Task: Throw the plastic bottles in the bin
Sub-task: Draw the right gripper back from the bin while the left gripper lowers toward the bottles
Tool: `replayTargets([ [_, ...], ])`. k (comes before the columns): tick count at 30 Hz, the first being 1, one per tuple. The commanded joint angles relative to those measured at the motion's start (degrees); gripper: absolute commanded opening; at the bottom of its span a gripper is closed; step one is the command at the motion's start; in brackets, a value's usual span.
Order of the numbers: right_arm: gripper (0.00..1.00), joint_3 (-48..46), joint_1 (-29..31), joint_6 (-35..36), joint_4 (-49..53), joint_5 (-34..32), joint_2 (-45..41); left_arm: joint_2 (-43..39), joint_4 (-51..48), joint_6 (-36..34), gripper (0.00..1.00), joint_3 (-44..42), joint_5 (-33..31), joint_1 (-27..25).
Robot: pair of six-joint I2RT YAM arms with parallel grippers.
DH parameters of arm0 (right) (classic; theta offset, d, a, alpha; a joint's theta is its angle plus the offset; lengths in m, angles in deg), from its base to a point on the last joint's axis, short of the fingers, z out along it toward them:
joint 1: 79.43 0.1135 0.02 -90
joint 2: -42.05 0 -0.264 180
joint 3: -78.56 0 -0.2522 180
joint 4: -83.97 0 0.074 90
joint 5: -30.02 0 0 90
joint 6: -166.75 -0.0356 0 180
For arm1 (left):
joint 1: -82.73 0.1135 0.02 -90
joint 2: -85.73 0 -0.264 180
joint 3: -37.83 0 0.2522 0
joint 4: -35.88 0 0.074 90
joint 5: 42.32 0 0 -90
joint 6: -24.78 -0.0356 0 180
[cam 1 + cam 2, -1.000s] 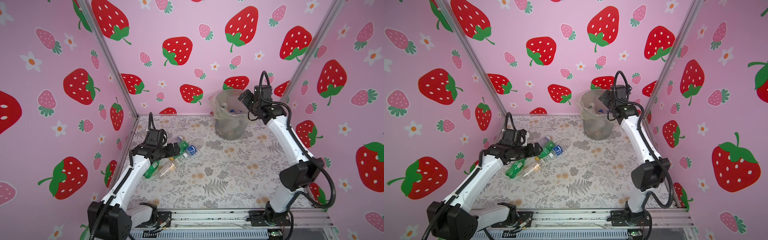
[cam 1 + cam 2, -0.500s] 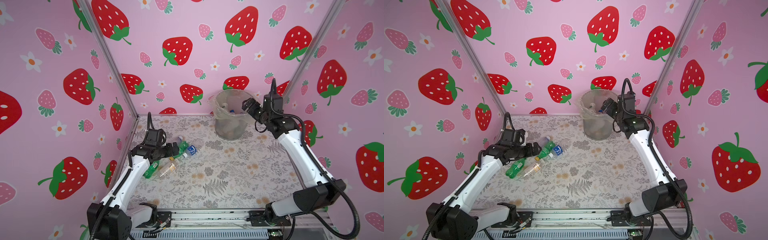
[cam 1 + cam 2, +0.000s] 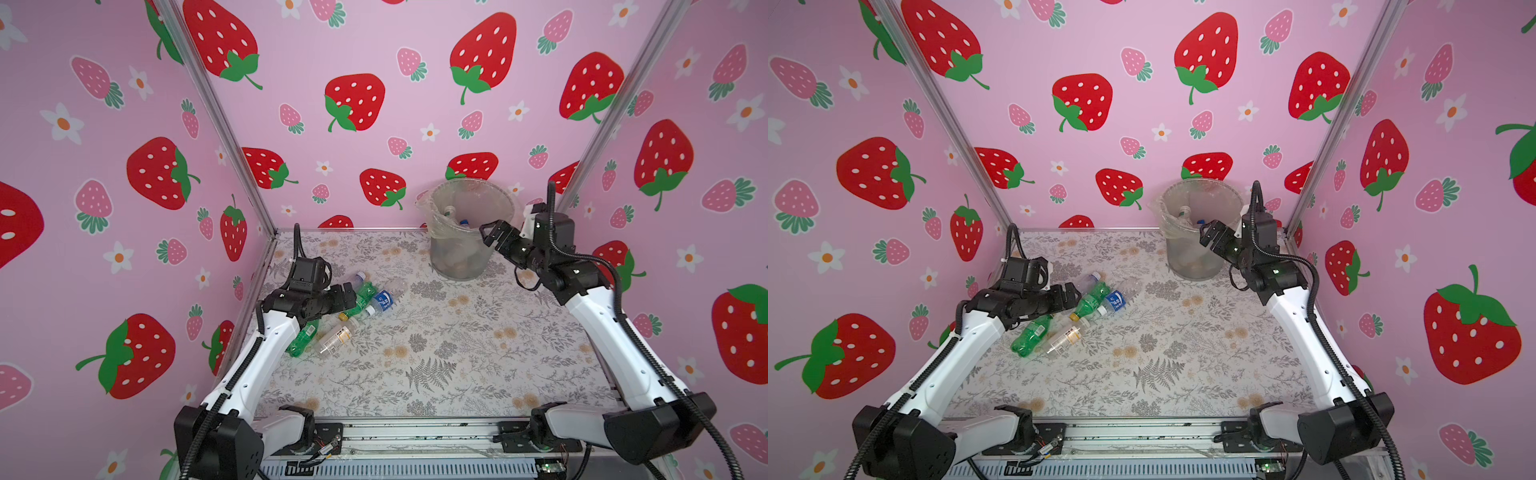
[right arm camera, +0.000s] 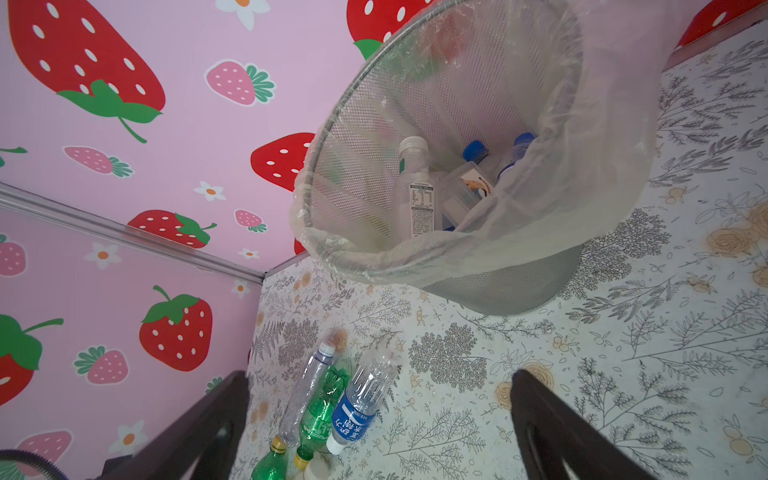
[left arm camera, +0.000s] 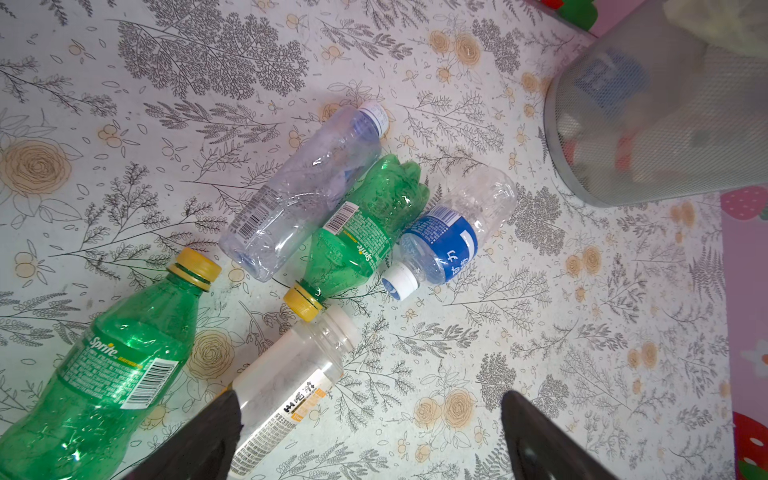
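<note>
Several plastic bottles lie in a cluster at the table's left. Among them are a green Sprite bottle (image 3: 302,337), a clear one with a white and orange label (image 5: 286,386), a second green one (image 5: 361,237), a blue-labelled one (image 5: 449,241) and a clear one (image 5: 299,195). My left gripper (image 3: 348,296) hovers open just over the cluster, nothing between its fingers (image 5: 216,428). The bin (image 3: 457,257), lined with a clear bag, stands at the back right with several bottles (image 4: 415,187) inside. My right gripper (image 3: 490,233) hangs open and empty beside the bin's right rim.
Pink strawberry walls close the table in on the left, back and right, with metal posts (image 3: 224,120) in the corners. The floral table cover (image 3: 457,353) stretches between the cluster and the bin. A metal rail (image 3: 415,436) runs along the front edge.
My right arm has drawn back from over the bin and come down to its right side, still open. My left gripper has stayed over the bottles.
</note>
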Motion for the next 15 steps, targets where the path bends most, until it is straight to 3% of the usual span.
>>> replayTargets([
  [1,0.99,-2.64,-0.03,3.10,-1.71,5.19,-1.00,0.49,0.18,1.45,0.99,-1.08,-0.60,0.23],
  [15,0.99,-12.09,0.06,7.55,-4.77,9.81,-6.35,-3.59,1.97,4.27,0.99,-10.38,1.83,0.22],
])
